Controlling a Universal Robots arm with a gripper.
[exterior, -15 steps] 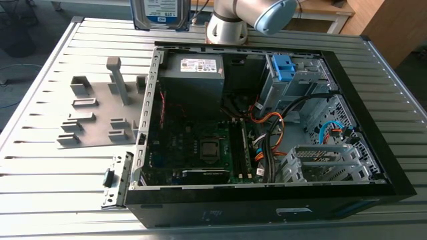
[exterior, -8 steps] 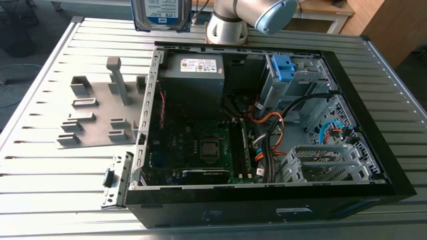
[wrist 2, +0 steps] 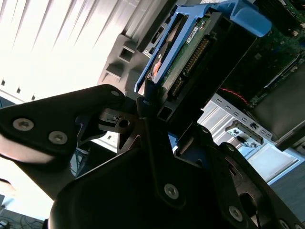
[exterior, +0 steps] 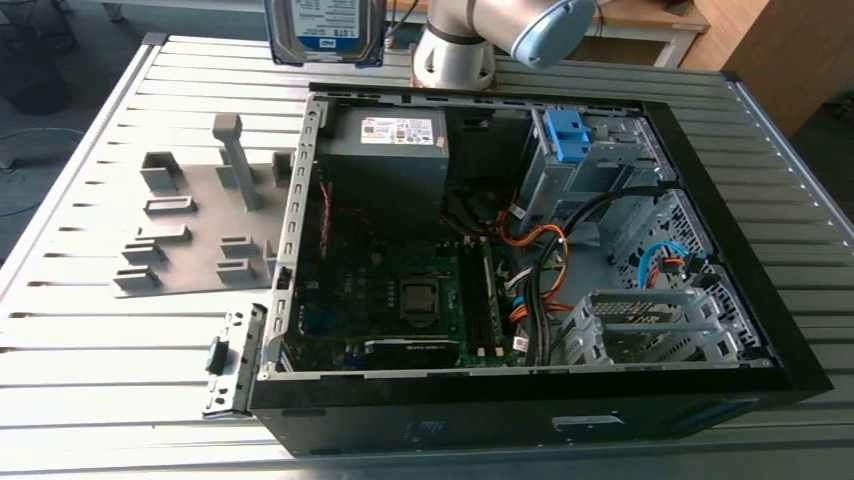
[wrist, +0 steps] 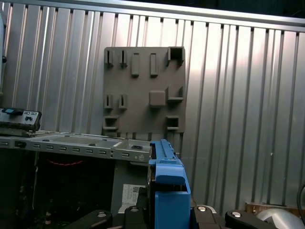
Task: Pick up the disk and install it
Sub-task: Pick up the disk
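The disk [exterior: 324, 30] is held clamped in the hand [wrist 2: 164, 112], raised over the counter [exterior: 80, 330] beside the open computer case [exterior: 787, 340]. It is best kept squared to the drive cage [exterior: 587, 165] and clear of the cables [exterior: 541, 240].

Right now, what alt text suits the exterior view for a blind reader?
The disk hangs above a ribbed metal table, beside the robot arm. An open computer case lies on the table, a grey fixture plate beside it.
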